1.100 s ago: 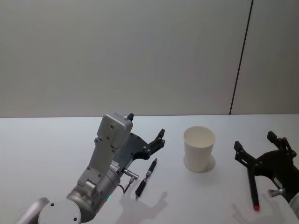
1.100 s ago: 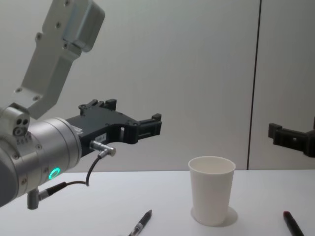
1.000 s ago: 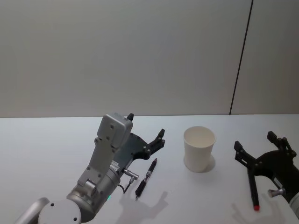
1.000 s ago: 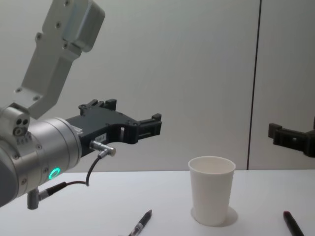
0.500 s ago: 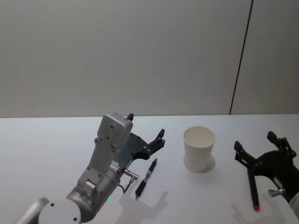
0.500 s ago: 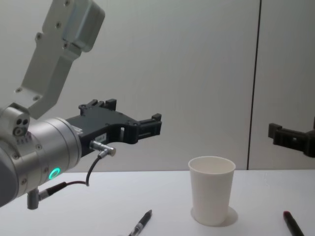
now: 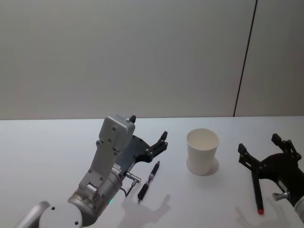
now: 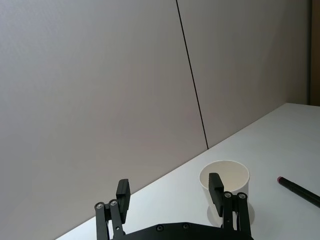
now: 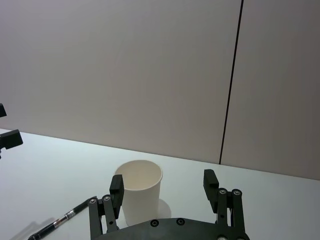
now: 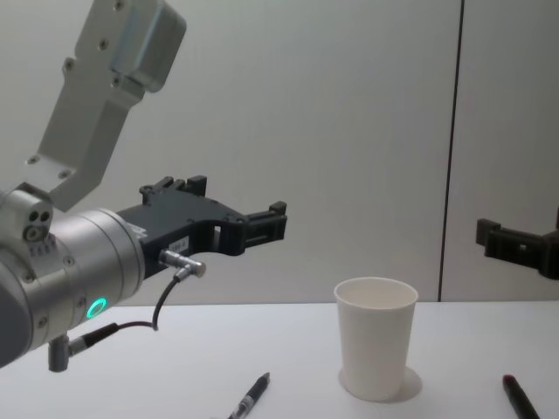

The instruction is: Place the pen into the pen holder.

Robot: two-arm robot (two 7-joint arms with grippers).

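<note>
You see the white paper cup (image 7: 203,152) standing upright, a black pen (image 7: 148,182) lying flat to its left, a red-tipped pen (image 7: 258,199) to its right.

Matt paper pen holder (image 7: 203,153)

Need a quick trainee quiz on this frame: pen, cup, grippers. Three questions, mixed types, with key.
1. Fill in: the jaws of the left gripper and of the right gripper are both ____.
2. True or false: the black pen stands inside the pen holder.
3. Which gripper hangs closer to the black pen? A. left gripper B. right gripper

Key:
1. open
2. False: it lies flat on the table, on the robot's left of the pen holder.
3. A
</note>
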